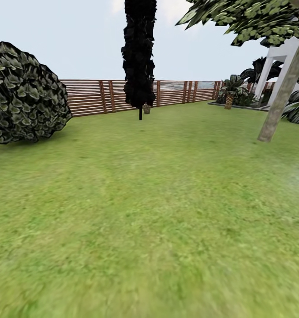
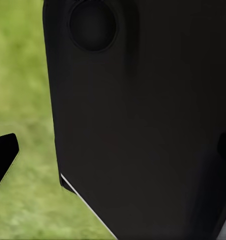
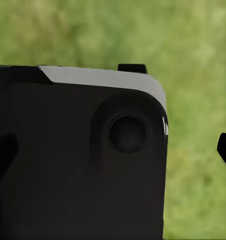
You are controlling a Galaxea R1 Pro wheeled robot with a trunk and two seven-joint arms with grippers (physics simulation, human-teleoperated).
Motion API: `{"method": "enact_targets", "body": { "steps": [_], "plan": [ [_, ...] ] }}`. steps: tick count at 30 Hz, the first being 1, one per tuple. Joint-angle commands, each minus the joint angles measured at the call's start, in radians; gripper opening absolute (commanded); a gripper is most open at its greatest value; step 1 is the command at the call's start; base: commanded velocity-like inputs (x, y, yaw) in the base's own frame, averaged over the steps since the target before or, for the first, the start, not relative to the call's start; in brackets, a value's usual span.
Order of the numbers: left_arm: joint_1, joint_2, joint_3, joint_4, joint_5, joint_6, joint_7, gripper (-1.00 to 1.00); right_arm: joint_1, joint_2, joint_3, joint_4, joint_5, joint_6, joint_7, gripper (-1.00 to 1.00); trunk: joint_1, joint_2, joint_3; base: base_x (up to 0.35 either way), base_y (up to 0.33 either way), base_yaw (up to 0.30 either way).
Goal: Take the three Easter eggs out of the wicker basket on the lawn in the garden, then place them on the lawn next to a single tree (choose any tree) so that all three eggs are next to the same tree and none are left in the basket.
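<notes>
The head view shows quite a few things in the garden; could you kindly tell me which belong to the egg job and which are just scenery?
Part of the job:
- wicker basket, far off by the fence
- lawn
- tree, the bare leaning trunk at right

Just scenery:
- round shrub
- dark leafy tree
- slatted fence
- short palm
- white house

We look across the lawn (image 1: 158, 198), which spreads from the near edge back to the slatted fence (image 1: 92, 95) along its far edge. A round shrub (image 1: 24, 92) sits at the left edge, in front of the fence. Near the far edge, at centre, stands a thin-stemmed leafy tree (image 1: 140, 57), with the wicker basket (image 1: 147, 108) just right of its stem. The tree (image 1: 284, 88) with the leaning trunk rises at the right edge; behind it stands the house (image 1: 286, 57), with a short palm (image 1: 230, 92) in the far right corner.
</notes>
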Motion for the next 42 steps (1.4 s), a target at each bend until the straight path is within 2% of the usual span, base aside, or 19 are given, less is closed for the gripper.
{"method": "enact_targets", "body": {
  "steps": [1,42],
  "plan": [
    [0.000,0.000,0.000,0.000,0.001,-0.001,-0.002,1.00,-0.001,-0.001,0.001,0.001,0.000,-0.004,0.001,1.00,0.001,0.000,-0.001,0.338,0.000,0.000],
    [0.000,0.000,-0.002,0.000,0.001,-0.001,-0.001,1.00,-0.001,-0.002,-0.001,0.017,-0.006,-0.004,-0.007,1.00,0.001,0.000,-0.001,0.338,0.000,0.000]
  ]
}}
